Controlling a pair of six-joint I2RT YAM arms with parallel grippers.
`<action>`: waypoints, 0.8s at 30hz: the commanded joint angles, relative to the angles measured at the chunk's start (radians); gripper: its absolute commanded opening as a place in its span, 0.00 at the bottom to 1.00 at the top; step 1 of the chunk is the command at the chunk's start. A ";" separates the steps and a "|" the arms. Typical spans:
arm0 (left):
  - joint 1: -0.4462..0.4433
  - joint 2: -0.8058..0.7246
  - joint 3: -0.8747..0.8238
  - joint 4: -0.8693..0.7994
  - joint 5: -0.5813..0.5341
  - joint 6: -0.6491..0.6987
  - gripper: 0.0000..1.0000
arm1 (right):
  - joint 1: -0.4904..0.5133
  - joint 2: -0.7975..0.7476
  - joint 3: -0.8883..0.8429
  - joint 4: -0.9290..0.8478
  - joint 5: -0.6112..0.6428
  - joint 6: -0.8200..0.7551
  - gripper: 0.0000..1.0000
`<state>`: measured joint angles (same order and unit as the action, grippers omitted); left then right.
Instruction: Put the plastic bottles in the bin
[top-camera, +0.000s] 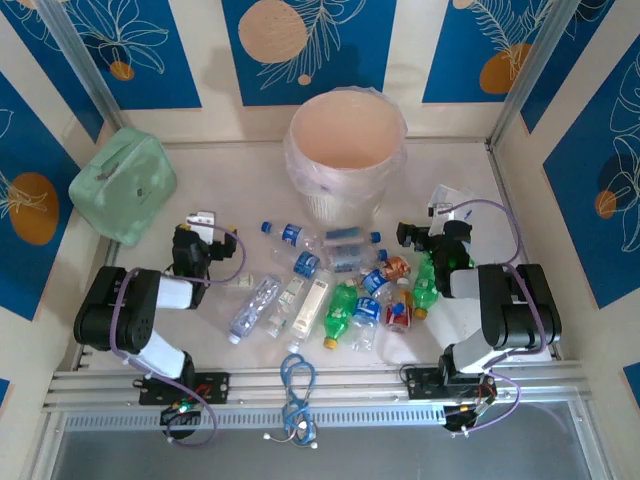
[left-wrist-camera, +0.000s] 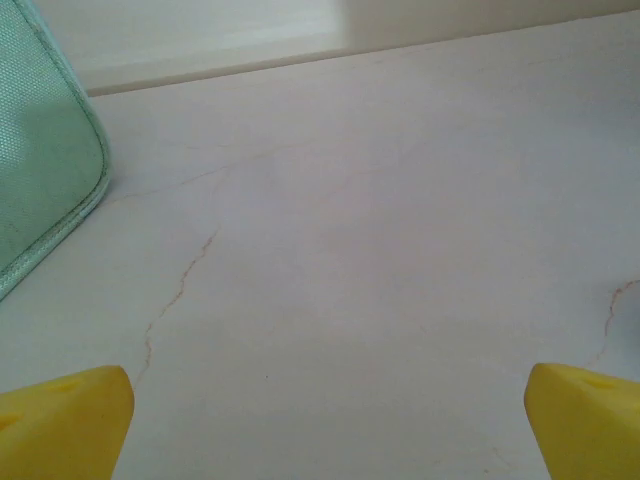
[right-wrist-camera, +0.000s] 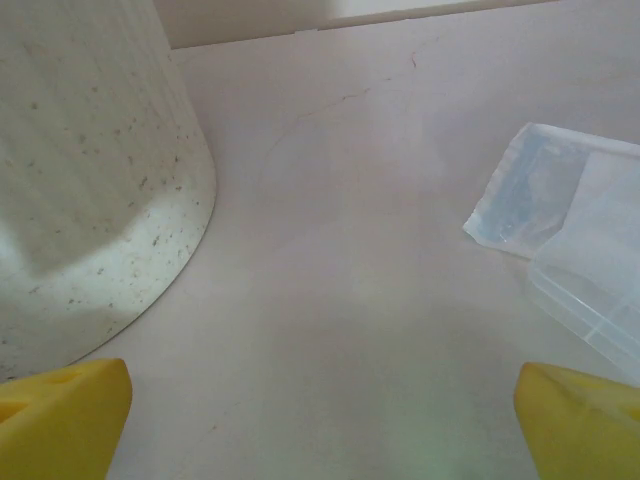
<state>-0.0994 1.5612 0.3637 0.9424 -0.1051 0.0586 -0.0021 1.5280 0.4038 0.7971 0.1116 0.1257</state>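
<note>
Nearest you, at the middle of the near edge of the table (top-camera: 240, 180), a blue cable (top-camera: 297, 385) lay in a loose coil. Just beyond it the plastic bottles (top-camera: 343, 303) lay scattered on their sides, bunched in the middle of the tabletop: green ones with yellow caps, clear ones with blue labels, a couple with red. They overlapped, and the clear ones faded into the pale surface, so you could not count them surely or read any label. All that you could see lay outside the bin.

Your left gripper (left-wrist-camera: 325, 425) stood spread wide over bare tabletop, holding nothing. Its yellow fingertips (left-wrist-camera: 60, 425) were cut off at the bottom corners of the left wrist view. The mint-green pouch (left-wrist-camera: 40, 150) sat near, to its left, cropped by the frame edge. Your right gripper (right-wrist-camera: 325, 420) was likewise released and empty, with a clear plastic wrapper (right-wrist-camera: 570, 230) ahead on its right, running out of frame.

Farther back stood the bin (top-camera: 340, 195), upright, lined with a clear bag (top-camera: 298, 165), just beyond the bottles. Its floor was a pale blur from above, and the right wrist view cut its wall off at the top.
</note>
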 joint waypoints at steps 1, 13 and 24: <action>0.011 0.005 0.007 0.009 0.021 0.003 1.00 | 0.005 -0.006 0.012 0.011 -0.008 -0.017 0.99; 0.013 0.005 0.011 -0.001 0.025 0.001 1.00 | 0.004 -0.007 0.011 0.011 -0.009 -0.017 0.99; 0.012 -0.005 0.016 -0.010 -0.040 -0.019 1.00 | 0.008 -0.018 0.016 0.013 0.024 -0.001 0.99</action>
<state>-0.0982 1.5612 0.3637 0.9413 -0.1074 0.0578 -0.0013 1.5280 0.4038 0.7971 0.1139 0.1265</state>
